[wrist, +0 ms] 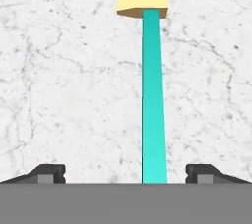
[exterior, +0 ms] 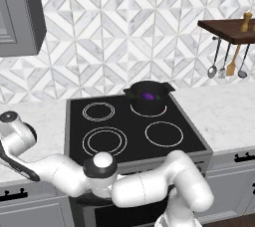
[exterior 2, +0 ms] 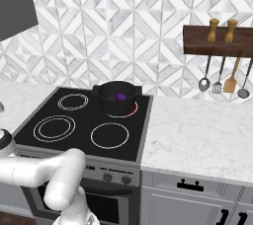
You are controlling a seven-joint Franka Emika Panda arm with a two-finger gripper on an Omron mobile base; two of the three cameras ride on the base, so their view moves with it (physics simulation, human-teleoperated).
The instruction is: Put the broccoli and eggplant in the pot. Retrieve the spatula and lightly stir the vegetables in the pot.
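- The gripper (wrist: 125,174) stood with its jaws wide apart and nothing between them clamped, its two dark fingertips (wrist: 49,173) showing on either side in the hand view.
- Between those tips ran the thin teal handle of the spatula (wrist: 152,100), lying flat on the white marble counter (wrist: 64,80); its yellow-orange blade pointed away from the gripper, at the far end of the handle.
- Well away from the gripper, on the rear right burner of the black stove (exterior: 119,121), sat the black pot (exterior: 148,97) with the purple eggplant (exterior: 146,95) inside.
- The broccoli could not be made out; whether it lay in the pot was unclear.
- By the look of it, loading was at least half done; grasping the spatula and stirring remained.
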